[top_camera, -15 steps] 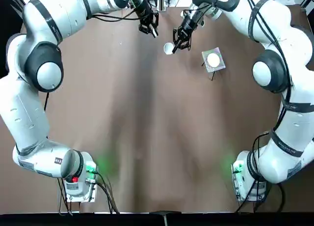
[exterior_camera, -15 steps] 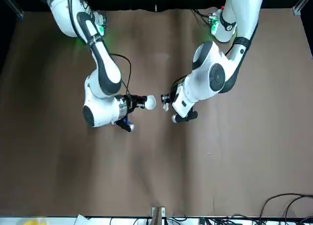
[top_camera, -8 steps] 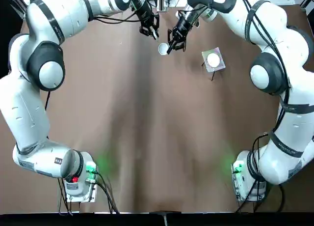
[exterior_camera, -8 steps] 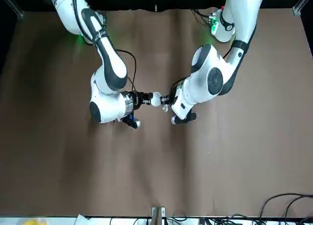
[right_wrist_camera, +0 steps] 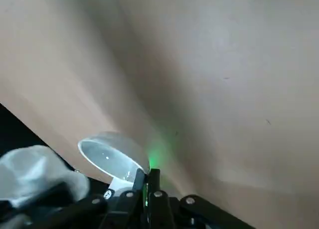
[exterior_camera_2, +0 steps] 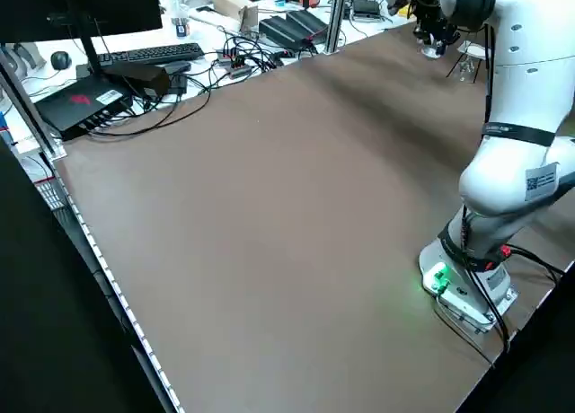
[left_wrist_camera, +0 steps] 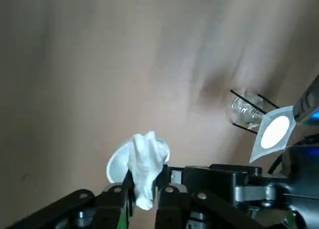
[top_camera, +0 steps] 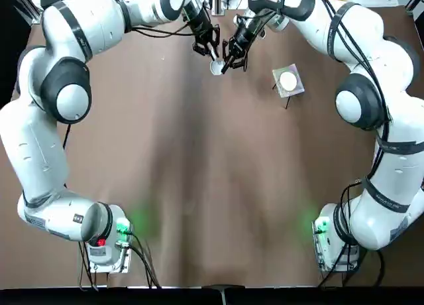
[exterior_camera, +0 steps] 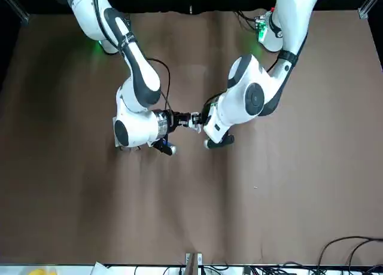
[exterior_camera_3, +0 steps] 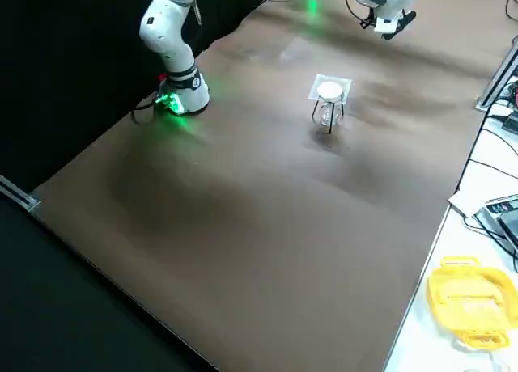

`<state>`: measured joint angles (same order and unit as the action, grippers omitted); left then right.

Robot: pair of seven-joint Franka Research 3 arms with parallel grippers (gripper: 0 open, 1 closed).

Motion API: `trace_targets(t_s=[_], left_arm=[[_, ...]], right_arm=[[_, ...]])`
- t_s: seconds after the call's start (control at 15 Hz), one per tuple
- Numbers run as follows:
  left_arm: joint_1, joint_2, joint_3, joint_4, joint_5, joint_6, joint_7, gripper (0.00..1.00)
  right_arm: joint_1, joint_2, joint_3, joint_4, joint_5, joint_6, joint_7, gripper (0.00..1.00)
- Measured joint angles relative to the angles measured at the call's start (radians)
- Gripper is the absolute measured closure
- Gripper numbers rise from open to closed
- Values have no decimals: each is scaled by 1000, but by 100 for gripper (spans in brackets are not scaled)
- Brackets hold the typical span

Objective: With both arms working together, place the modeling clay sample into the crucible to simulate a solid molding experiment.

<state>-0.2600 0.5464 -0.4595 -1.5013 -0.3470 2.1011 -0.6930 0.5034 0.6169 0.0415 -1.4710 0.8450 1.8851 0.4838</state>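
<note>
Over the past second the left gripper (top_camera: 207, 48), pinching the modeling clay sample (left_wrist_camera: 145, 165), and the right gripper (top_camera: 230, 58), clamping the crucible (top_camera: 216, 67) by its rim, are closing together at the table's twelve o'clock edge, so the drop looks imminent.

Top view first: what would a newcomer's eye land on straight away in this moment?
The two white arms arch in from both sides so their grippers meet at the table's far edge. There the left gripper pinches the modeling clay sample right beside the crucible, held by the right gripper. To the robot's right stands a grey mesh mat on a small stand.
</note>
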Motion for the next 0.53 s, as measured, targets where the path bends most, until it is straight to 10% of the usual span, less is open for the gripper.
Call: trace_targets(t_s=[0.53], left_arm=[[-8,15,6,-5,-32,26,-2,56]], right_arm=[[2,2,-10,0,26,40,0,96]])
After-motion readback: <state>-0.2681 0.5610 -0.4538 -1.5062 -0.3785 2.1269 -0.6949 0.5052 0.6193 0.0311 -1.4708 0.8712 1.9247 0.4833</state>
